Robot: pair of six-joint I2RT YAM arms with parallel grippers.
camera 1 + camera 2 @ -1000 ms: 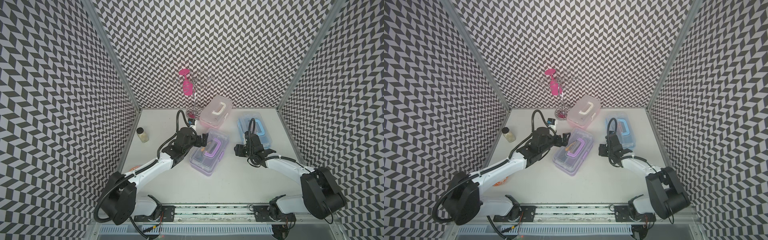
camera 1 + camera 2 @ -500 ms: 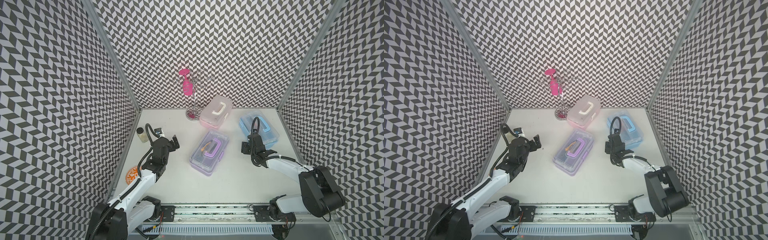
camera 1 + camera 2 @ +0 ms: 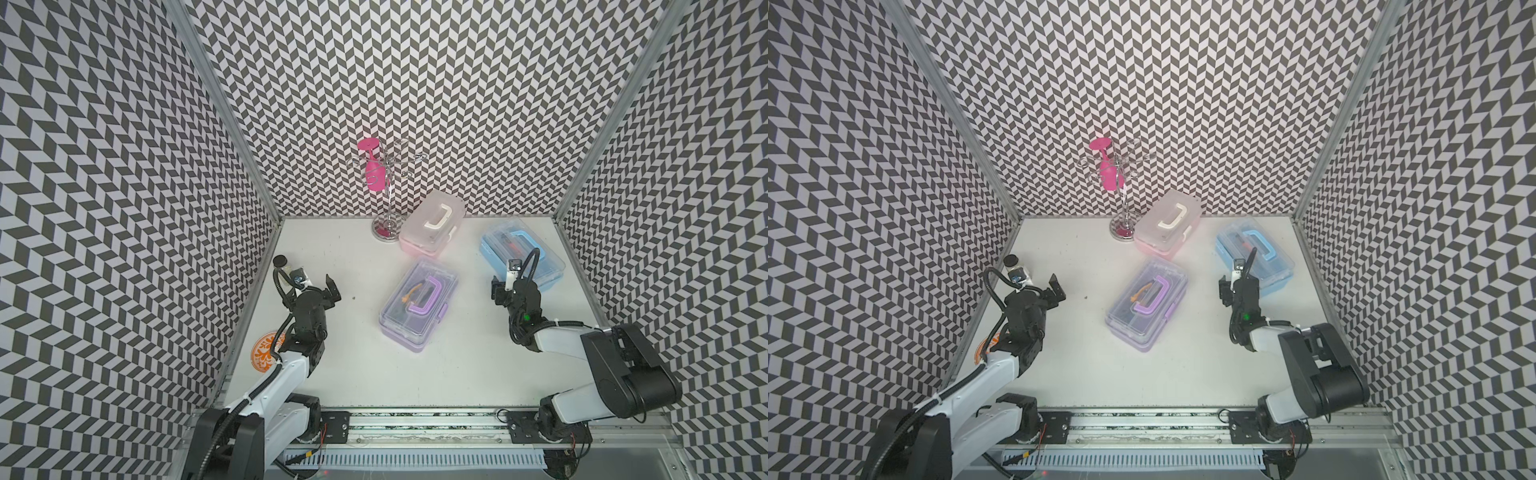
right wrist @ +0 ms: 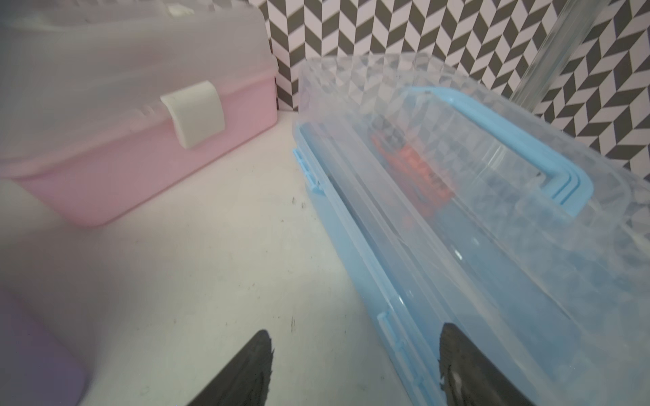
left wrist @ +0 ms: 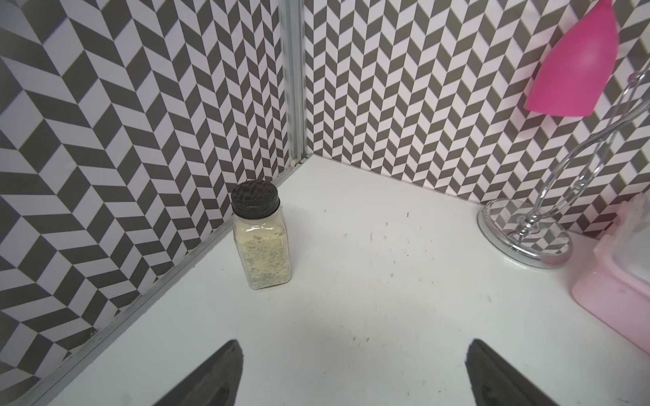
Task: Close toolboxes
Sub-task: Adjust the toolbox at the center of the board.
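Herringbone black-and-white panels wall in a white table [image 3: 374, 374] on three sides. Taking the table as a clock face in both top views, with twelve at the back wall, the purple toolbox [image 3: 417, 303] sits near the centre with its clear lid down and its purple handle lying flat. The pink toolbox [image 3: 432, 222] stands at twelve against the back wall. The right wrist view shows its white latch [image 4: 193, 117] folded down over the front. The light blue toolbox [image 3: 498, 245] lies at two o'clock with its lid resting over the base. I cannot tell whether its clips are fastened.

The left gripper [image 5: 352, 342] hangs at nine o'clock with its jaws spread wide and nothing between them. It faces a glass jar [image 5: 262, 239] with a black cap at ten o'clock. The right gripper [image 4: 356, 328] is at three o'clock, just beside the blue box's near corner. Its jaws are parted, and the box's front rim shows in the gap. I cannot tell whether either finger touches it.

A chrome stand [image 3: 388, 199] holding an upturned pink glass [image 3: 372, 170] stands just at the pink box's nine o'clock side. An orange disc [image 3: 266, 353] at eight o'clock bears a white pattern too small to read.
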